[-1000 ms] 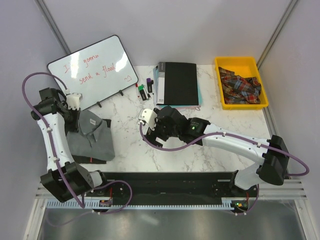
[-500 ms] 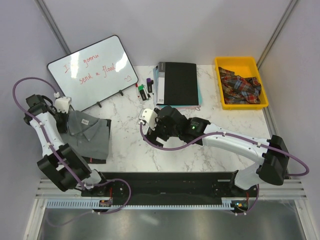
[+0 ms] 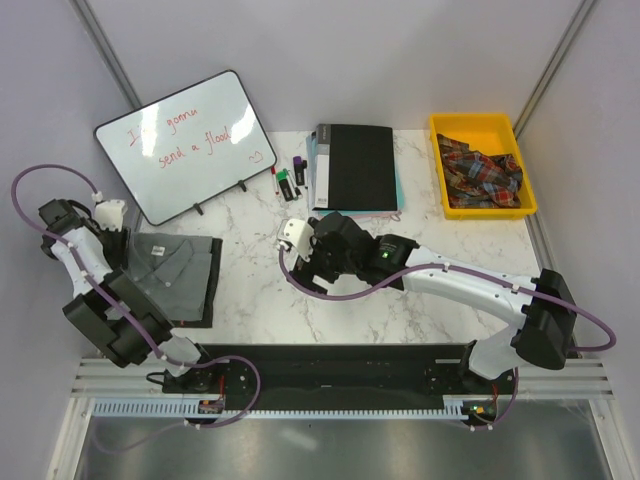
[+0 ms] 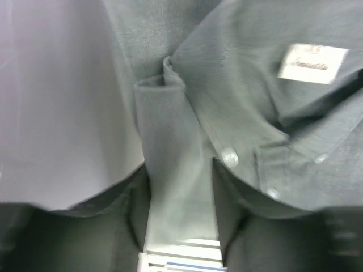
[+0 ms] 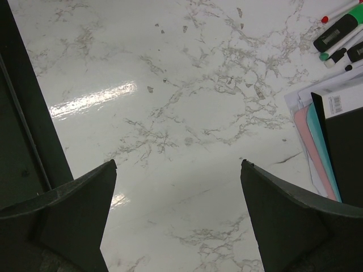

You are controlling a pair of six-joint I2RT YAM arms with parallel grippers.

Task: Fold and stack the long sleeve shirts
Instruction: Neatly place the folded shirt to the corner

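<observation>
Robot lab test cell, marble-look table (image 3: 250,290) walled in by plain pale partitions (image 3: 400,60) (metal struts (image 3: 545,75) at the corners), left arm (image 3: 85,275) and right arm (image 3: 470,287) bolted to a black rail (image 3: 330,365), handwritten whiteboard (image 3: 190,140)

The left arm (image 3: 85,268) and right arm (image 3: 470,285) are built of white links and black joints. A purple cable (image 3: 330,296) is looped behind each wrist, beside a white camera block (image 3: 293,232). The right gripper (image 5: 176,187) is tipped with dark wedge-shaped fingers (image 5: 74,215).
</observation>
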